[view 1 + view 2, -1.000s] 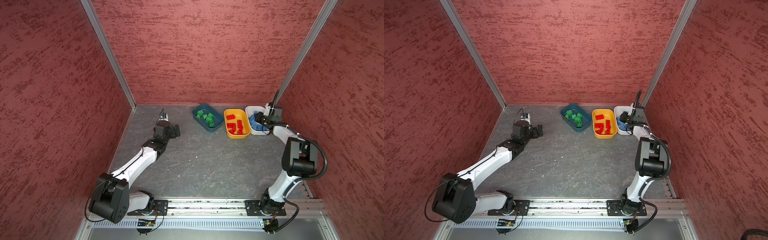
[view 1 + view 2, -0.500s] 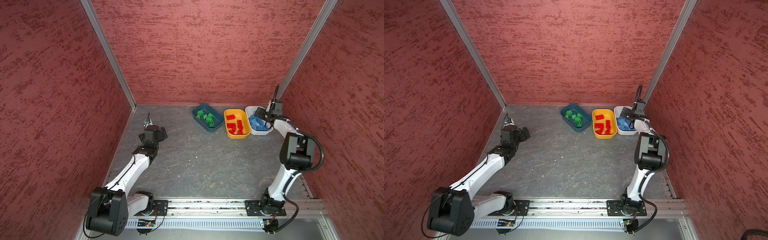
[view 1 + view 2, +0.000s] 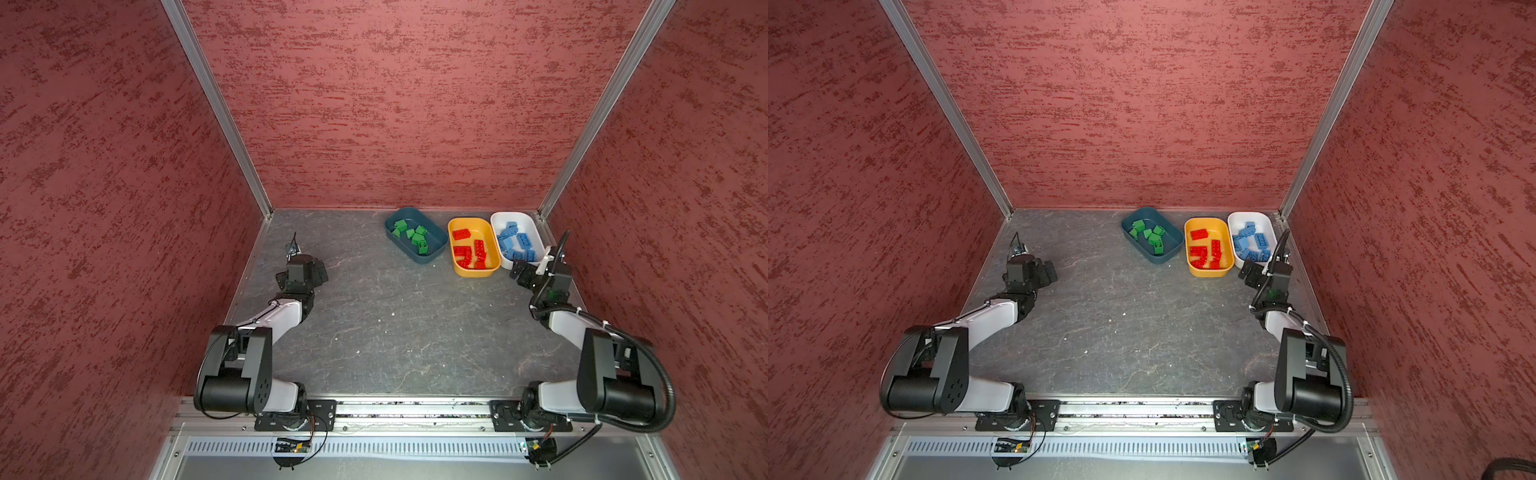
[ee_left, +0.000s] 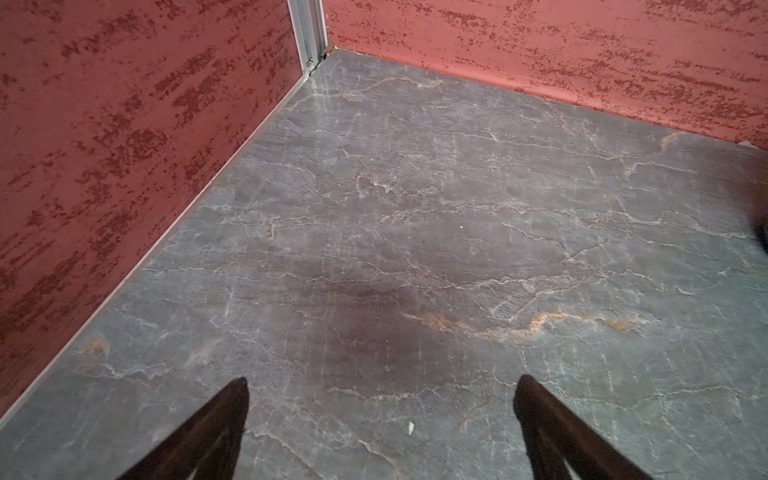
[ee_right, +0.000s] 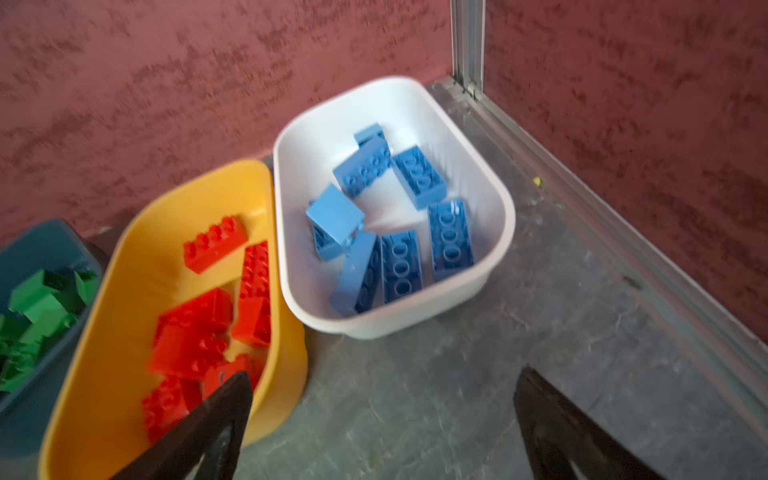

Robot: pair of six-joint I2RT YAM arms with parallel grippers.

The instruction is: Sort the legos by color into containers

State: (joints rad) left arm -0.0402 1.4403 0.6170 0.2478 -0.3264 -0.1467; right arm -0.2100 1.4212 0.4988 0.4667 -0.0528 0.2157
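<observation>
Fingers (image 5: 224, 415) of the right gripper (image 5: 380, 407) are wide apart and hold nothing. Under them is bare table, just in front of the near end of the white tub (image 5: 500, 232). The left gripper (image 4: 380, 411) has its fingers wide apart too, with nothing between them. It is low over bare table near the left wall, well apart from the tubs.

The table (image 4: 415, 187) is dark grey like stone, with thin pale cracks and a few rusty streaks. Rough red walls (image 4: 104, 124) stand on three sides, and a metal post (image 4: 307, 29) runs up each back corner. A metal rail (image 3: 415, 409) at the front carries both arms.

All three tubs sit in a row by the back wall, on the right side. The white tub is in the back right corner, and its long way runs from the back wall toward the front. Blue bricks (image 5: 451, 239) lie in it, some studs up, some upside down. The orange-yellow tub (image 5: 104, 332) is just beside it and points the same way, with red bricks (image 5: 195, 332) heaped inside. The dark teal tub (image 3: 430, 257) comes next. It is turned on a slant, its long way running from back left to front right, and green bricks (image 3: 417, 239) lie in it.
</observation>
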